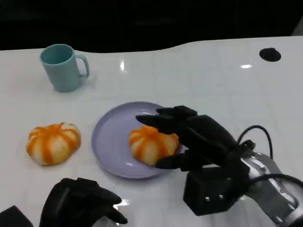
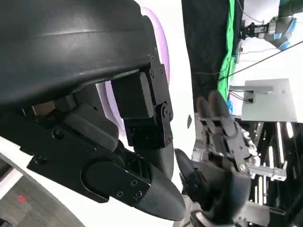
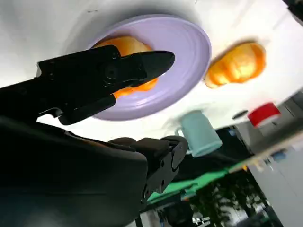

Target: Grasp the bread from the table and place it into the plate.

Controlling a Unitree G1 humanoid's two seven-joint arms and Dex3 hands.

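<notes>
An orange-and-white striped bread (image 1: 150, 145) lies on the lilac plate (image 1: 108, 137) in the middle of the table. My right hand (image 1: 199, 137) arches over it from the right, its fingers above the bread's far edge and the thumb by its near edge. In the right wrist view a finger (image 3: 109, 71) crosses in front of the bread (image 3: 128, 45) on the plate (image 3: 189, 52), and the thumb stands well apart from it. A second striped bread (image 1: 52, 143) sits on the table left of the plate. My left hand (image 1: 80, 204) hovers at the near left, holding nothing.
A teal mug (image 1: 64, 66) stands at the far left, behind the second bread (image 3: 236, 61). A small black round spot (image 1: 270, 54) marks the table's far right. The left wrist view catches the plate's rim (image 2: 162, 45) past my left hand's shell.
</notes>
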